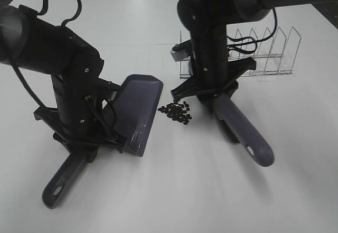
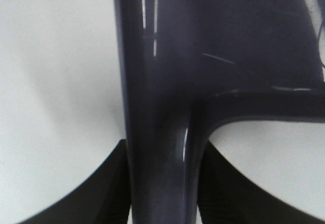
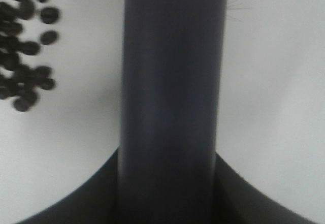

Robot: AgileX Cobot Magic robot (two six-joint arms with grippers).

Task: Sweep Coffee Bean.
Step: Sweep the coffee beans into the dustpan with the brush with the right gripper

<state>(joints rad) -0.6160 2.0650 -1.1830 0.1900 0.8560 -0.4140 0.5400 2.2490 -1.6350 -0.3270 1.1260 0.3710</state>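
Note:
The coffee beans (image 1: 177, 111) lie in a small dark cluster on the white table, between the dustpan and the brush. They also show in the right wrist view (image 3: 25, 46). My left gripper (image 1: 79, 138) is shut on the handle (image 2: 157, 148) of the purple-grey dustpan (image 1: 138, 111). The pan's edge rests on the table just left of the beans. My right gripper (image 1: 211, 93) is shut on the brush handle (image 1: 245, 132), which fills the right wrist view (image 3: 170, 82), just right of the beans. The bristles are hidden behind the arm.
A clear wire rack (image 1: 264, 53) stands behind the right arm at the back right. The dustpan handle's end (image 1: 58, 185) points toward the front left. The white table (image 1: 174, 190) runs to the front edge.

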